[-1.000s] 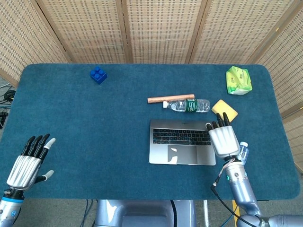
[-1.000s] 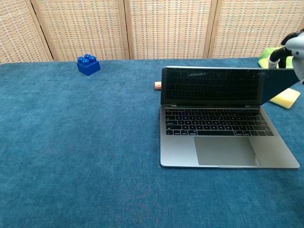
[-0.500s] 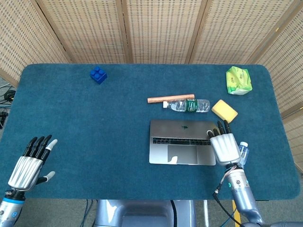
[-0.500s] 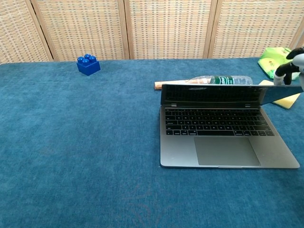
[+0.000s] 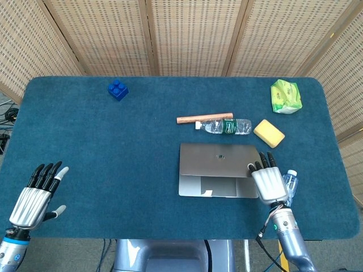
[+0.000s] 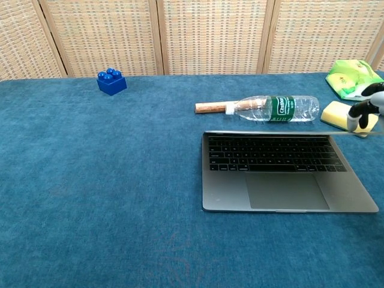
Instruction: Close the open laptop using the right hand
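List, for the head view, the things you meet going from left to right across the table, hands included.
left hand → blue block → wooden stick → laptop → right hand → green packet

My right hand (image 5: 268, 182) lay palm down, back plate up, with its dark fingers (image 5: 264, 162) stretched forward and close together, holding nothing. Its wrist and silver forearm ran back behind it toward the lower edge of the head view. In the chest view only part of that hand (image 6: 362, 110) showed at the far right. My left hand (image 5: 35, 198) was flat too, fingers spread forward, thumb out to the side.
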`<action>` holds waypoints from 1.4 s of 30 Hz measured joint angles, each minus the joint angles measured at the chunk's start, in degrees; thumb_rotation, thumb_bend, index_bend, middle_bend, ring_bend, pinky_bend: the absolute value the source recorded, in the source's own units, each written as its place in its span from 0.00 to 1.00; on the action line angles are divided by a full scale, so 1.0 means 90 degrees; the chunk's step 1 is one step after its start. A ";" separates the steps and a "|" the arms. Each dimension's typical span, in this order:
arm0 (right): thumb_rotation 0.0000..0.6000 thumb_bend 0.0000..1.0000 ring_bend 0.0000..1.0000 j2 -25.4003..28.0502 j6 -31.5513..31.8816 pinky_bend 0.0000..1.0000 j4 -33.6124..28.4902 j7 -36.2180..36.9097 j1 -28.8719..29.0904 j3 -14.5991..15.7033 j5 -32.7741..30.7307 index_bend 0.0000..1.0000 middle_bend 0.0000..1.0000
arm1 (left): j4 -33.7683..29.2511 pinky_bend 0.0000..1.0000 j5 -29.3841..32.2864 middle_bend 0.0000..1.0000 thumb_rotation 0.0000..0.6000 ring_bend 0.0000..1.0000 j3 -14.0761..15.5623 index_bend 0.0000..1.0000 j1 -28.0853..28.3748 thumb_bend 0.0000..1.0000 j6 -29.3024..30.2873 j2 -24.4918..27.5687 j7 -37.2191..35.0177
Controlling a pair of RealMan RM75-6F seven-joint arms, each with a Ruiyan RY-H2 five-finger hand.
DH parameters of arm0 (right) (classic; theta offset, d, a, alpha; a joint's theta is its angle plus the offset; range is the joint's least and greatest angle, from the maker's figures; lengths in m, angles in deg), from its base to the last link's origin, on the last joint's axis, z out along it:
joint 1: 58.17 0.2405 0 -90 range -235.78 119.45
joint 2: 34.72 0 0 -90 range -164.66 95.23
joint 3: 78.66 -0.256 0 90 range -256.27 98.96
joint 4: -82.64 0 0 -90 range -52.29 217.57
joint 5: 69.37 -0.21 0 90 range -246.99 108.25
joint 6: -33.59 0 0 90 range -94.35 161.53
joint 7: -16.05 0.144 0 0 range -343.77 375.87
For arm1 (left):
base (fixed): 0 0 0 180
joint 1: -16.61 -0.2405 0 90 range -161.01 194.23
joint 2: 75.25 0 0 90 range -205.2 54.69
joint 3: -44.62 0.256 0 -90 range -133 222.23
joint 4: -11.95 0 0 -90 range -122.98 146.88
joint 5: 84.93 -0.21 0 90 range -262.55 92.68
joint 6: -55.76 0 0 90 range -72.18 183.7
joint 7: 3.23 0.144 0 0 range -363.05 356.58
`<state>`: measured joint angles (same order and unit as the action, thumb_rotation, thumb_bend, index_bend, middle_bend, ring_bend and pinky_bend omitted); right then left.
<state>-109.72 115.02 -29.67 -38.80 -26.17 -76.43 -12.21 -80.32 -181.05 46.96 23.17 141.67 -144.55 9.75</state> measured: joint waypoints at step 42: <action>1.00 1.00 0.09 -0.0968 -0.0807 0.08 0.1431 0.0671 -0.0585 0.0234 0.0347 0.31 0.34 | -0.0018 0.00 -0.0005 0.00 1.00 0.00 -0.0021 0.00 0.0021 0.08 -0.0025 0.0015 0.0028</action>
<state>-118.43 107.76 -16.79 -32.76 -31.43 -74.33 -9.09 -80.49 -181.09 46.77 23.36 141.45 -144.42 10.00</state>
